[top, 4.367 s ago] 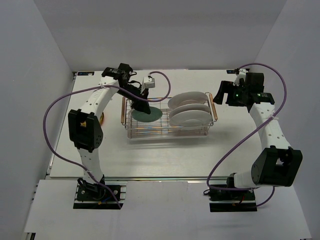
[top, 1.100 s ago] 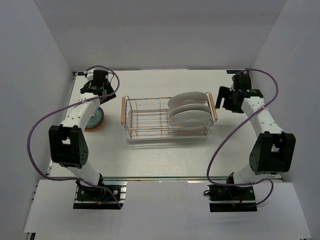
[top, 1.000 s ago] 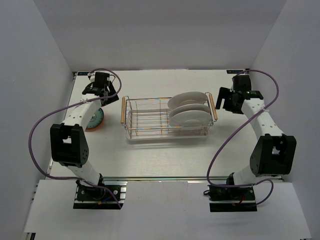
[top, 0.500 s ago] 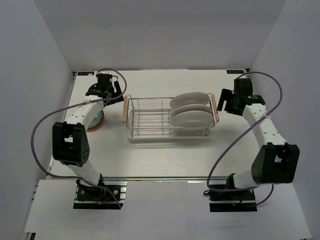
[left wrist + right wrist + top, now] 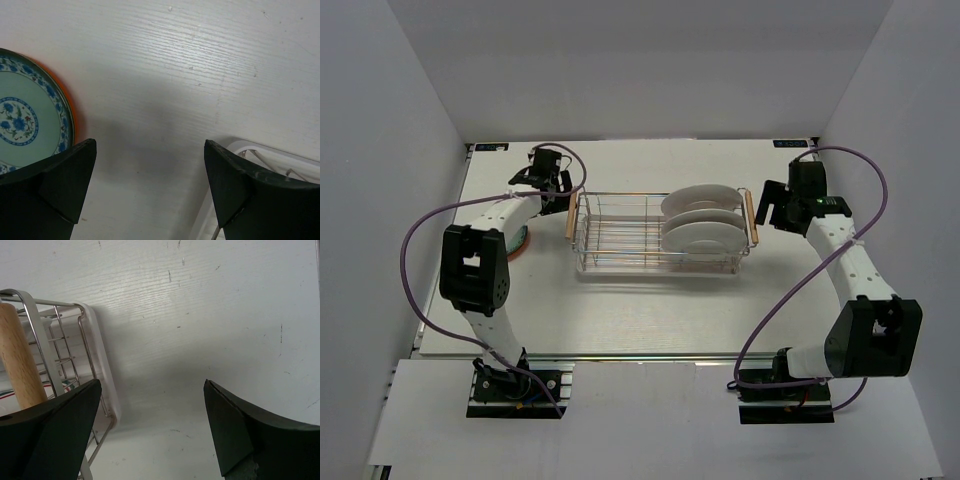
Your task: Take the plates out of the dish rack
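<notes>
Now the left claw (image 5: 149, 150) gapes wide, empty, at 9 o'clock of the chrome wire dish rack (image 5: 620, 240) holding white round plates (image 5: 700, 238); the right claw (image 5: 152, 387) likewise at 3 o'clock.

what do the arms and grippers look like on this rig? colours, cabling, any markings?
Left arm and right arm: white tubular links, bulky black joint housings, black wrists. A purple cable loops alongside each, base to wrist. Left gripper and right gripper: two broad matte-black fingers with angled, wedge-like tips. No markings legible.
</notes>
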